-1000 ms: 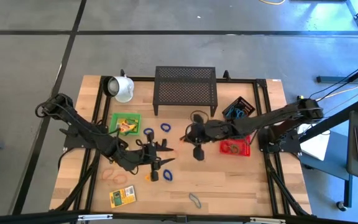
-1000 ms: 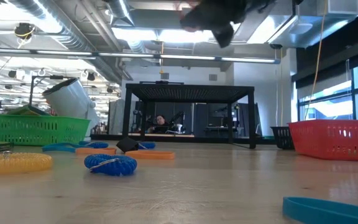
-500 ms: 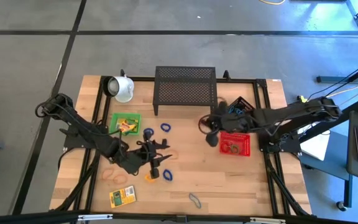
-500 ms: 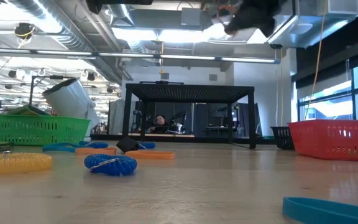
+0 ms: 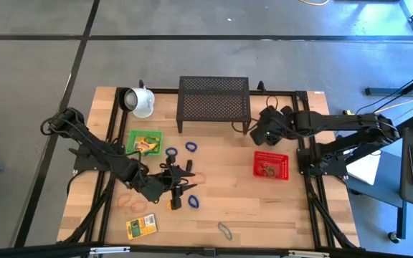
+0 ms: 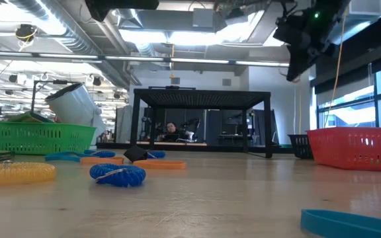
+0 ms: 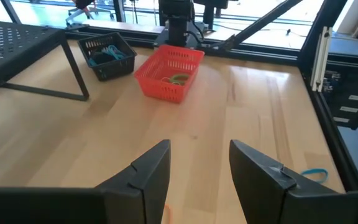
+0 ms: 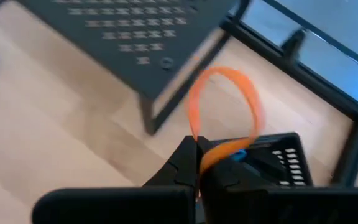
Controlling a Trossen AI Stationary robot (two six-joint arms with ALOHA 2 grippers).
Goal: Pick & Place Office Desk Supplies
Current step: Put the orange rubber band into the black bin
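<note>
we see the right gripper [image 8: 197,163] raised above the far right part of the table [image 5: 264,208], beside the right end of the black mesh rack [image 5: 214,102] and over the small black basket [image 8: 272,163]. its fingers are pressed together on an orange rubber band [image 8: 224,112], whose loop stands up past the fingertips. in the high view the right gripper [image 5: 264,132] sits just above the red basket [image 5: 271,165], which holds a few bands.

the left gripper [image 7: 197,171] hangs over the middle of the table with its fingers apart and nothing between them; in the high view it [image 5: 181,185] is among scattered supplies. around it we find blue bands [image 5: 190,147] on the wood, a pale loop [image 5: 129,203] near the left edge, a grey band [image 5: 225,230] toward the near edge, and a crayon box [image 5: 141,227] at the near left. a green basket [image 5: 132,136] holds another crayon box. the white mug [image 5: 140,102] lies on its side at the far left corner.
</note>
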